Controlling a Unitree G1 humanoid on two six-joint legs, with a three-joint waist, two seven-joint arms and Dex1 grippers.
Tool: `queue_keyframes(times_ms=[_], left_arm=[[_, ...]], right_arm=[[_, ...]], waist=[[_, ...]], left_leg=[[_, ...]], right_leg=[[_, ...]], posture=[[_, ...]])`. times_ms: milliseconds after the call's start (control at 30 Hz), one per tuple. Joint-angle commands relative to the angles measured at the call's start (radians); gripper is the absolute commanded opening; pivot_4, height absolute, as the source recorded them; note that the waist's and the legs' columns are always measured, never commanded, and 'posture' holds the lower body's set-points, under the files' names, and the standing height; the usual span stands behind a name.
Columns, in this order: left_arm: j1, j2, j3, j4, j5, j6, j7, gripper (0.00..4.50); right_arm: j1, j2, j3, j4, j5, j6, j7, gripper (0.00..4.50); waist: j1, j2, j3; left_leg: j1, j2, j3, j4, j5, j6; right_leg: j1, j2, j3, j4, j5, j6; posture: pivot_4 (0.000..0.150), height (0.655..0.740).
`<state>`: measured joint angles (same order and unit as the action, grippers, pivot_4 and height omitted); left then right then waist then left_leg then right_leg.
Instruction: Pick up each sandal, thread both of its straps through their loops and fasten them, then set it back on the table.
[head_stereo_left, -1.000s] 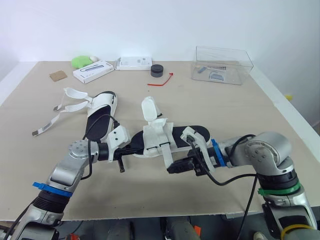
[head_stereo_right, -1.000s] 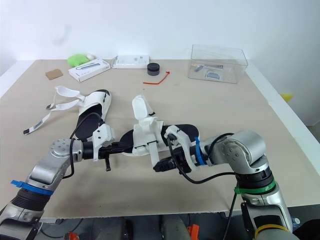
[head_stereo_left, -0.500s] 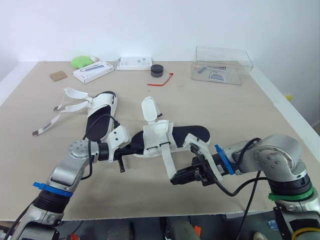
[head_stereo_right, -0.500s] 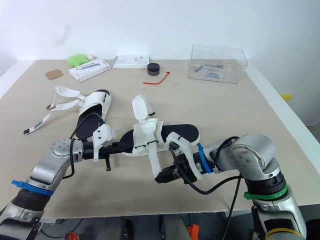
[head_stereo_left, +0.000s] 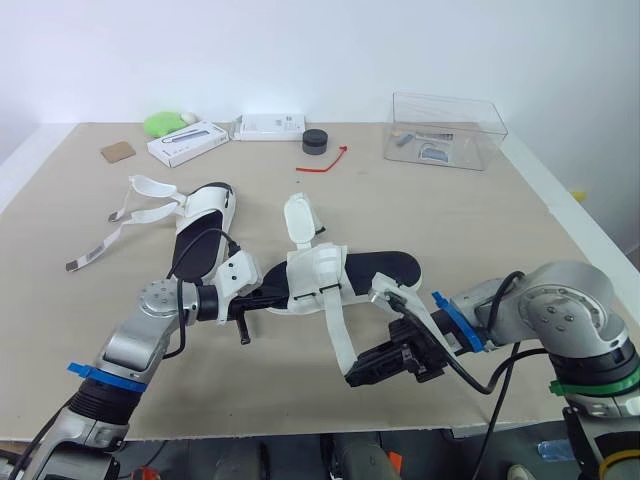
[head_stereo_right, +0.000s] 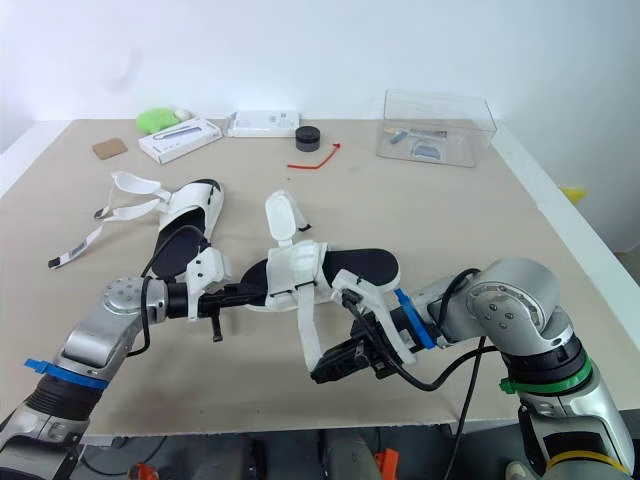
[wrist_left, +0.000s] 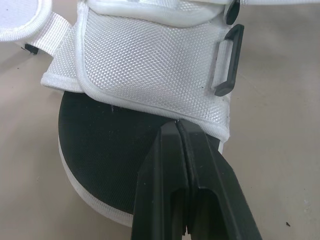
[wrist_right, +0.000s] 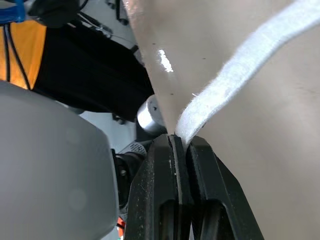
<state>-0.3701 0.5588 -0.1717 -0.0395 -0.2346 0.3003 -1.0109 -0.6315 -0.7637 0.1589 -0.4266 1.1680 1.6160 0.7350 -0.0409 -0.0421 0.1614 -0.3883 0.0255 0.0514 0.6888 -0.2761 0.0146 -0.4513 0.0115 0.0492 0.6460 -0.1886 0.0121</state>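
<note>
Bright, even, diffuse light; soft shadows on table (head_stereo_left: 480, 220); glare spot, right wrist view.

We read no text, brand or number anywhere. The white box (head_stereo_left: 186, 143) and the flat white pack (head_stereo_left: 268, 125) at the far edge of the worktop (head_stereo_left: 480, 220) carried dark marks, too small for us to make out. The clear container (head_stereo_left: 445, 130) showed no legible label either.
</note>
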Motion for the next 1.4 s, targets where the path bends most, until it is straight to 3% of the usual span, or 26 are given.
queue_keyframes(times_ms=[33, 133, 200, 233, 400, 467, 567, 767, 933, 1133, 1400], left_arm=[[0.000, -0.001, -0.020, 0.014, 0.016, 0.003, -0.003, 0.00], [-0.002, -0.001, -0.021, 0.016, 0.015, 0.004, -0.005, 0.00], [-0.002, 0.000, -0.023, 0.017, 0.015, 0.003, -0.007, 0.00], [-0.004, 0.000, -0.024, 0.020, 0.016, 0.003, -0.008, 0.00], [-0.018, -0.002, -0.030, 0.037, 0.017, -0.003, -0.015, 0.00], [-0.024, -0.003, -0.032, 0.046, 0.018, -0.008, -0.018, 0.00], [-0.030, -0.006, -0.034, 0.055, 0.019, -0.015, -0.022, 0.00], [-0.040, -0.014, -0.038, 0.066, 0.022, -0.022, -0.023, 0.00], [-0.038, -0.019, -0.039, 0.065, 0.023, -0.024, -0.022, 0.00], [-0.028, -0.015, -0.037, 0.054, 0.021, -0.019, -0.018, 0.00], [-0.017, -0.013, -0.032, 0.037, 0.019, -0.009, -0.011, 0.00]], right_arm=[[-0.004, 0.010, -0.010, -0.006, 0.030, -0.003, 0.011, 0.04], [-0.004, 0.028, -0.039, -0.005, 0.026, -0.019, 0.013, 0.04], [-0.009, 0.017, -0.038, -0.021, 0.014, -0.044, 0.026, 0.84], [-0.011, 0.012, -0.034, -0.026, 0.002, -0.051, 0.023, 1.01], [0.016, -0.105, 0.023, -0.118, -0.130, -0.216, 0.095, 3.50], [0.050, -0.183, 0.056, -0.156, -0.258, -0.375, 0.152, 3.50], [0.135, -0.240, 0.103, -0.162, -0.573, -0.847, 0.244, 3.50], [0.199, -0.135, 0.123, 0.012, -0.974, -1.724, 0.330, 3.50], [0.179, -0.069, 0.152, 0.196, -1.141, -2.299, 0.367, 3.50], [0.164, -0.071, 0.189, 0.366, -1.271, -2.580, 0.338, 3.50], [0.086, -0.012, 0.202, 0.509, -1.423, -2.700, 0.229, 3.50]], waist=[[0.000, 0.000, 0.000], [0.000, 0.000, 0.000], [0.000, 0.000, 0.000], [0.000, 0.000, 0.000], [0.004, 0.000, 0.000], [0.009, 0.000, 0.000], [0.015, 0.000, 0.000], [0.018, 0.000, 0.000], [0.020, 0.000, 0.000], [0.021, 0.000, 0.000], [0.020, 0.000, 0.000]], left_leg=[[0.000, 0.000, 0.000, 0.000, 0.000, 0.000], [0.000, 0.000, 0.000, 0.000, 0.000, 0.000], [0.000, 0.000, 0.000, 0.000, 0.000, 0.000], [0.000, 0.000, 0.000, 0.000, 0.000, 0.000], [0.000, -0.001, 0.000, 0.000, 0.000, 0.000], [0.000, -0.001, 0.000, 0.000, 0.000, 0.000], [0.000, -0.001, 0.001, 0.000, 0.000, 0.000], [0.002, -0.001, 0.002, 0.000, 0.000, 0.000], [0.003, -0.002, 0.003, 0.000, 0.000, 0.000], [0.004, -0.003, 0.005, 0.000, 0.000, 0.000], [0.016, -0.002, 0.009, -0.002, 0.000, 0.000]], right_leg=[[0.000, 0.000, 0.000, 0.000, 0.000, 0.000], [0.000, 0.000, 0.000, 0.000, 0.000, 0.000], [0.000, 0.000, 0.000, 0.000, 0.000, 0.000], [0.000, 0.000, 0.000, 0.000, 0.000, 0.000], [0.000, -0.001, -0.001, 0.000, 0.000, 0.001], [0.000, -0.001, -0.001, -0.001, 0.000, 0.001], [0.000, -0.001, -0.001, -0.001, -0.001, 0.002], [0.000, 0.000, 0.000, -0.001, -0.001, 0.003], [0.002, 0.000, 0.001, -0.001, -0.001, 0.003], [0.002, -0.002, 0.003, -0.001, 0.000, 0.003], [0.010, -0.001, 0.007, 0.000, -0.003, -0.003]], posture=[[0.150, 0.7400], [0.150, 0.7400], [0.150, 0.7400], [0.150, 0.7400], [0.150, 0.7400], [0.150, 0.7400], [0.150, 0.7400], [0.150, 0.7400], [0.150, 0.7400], [0.150, 0.7400], [0.150, 0.7400]])
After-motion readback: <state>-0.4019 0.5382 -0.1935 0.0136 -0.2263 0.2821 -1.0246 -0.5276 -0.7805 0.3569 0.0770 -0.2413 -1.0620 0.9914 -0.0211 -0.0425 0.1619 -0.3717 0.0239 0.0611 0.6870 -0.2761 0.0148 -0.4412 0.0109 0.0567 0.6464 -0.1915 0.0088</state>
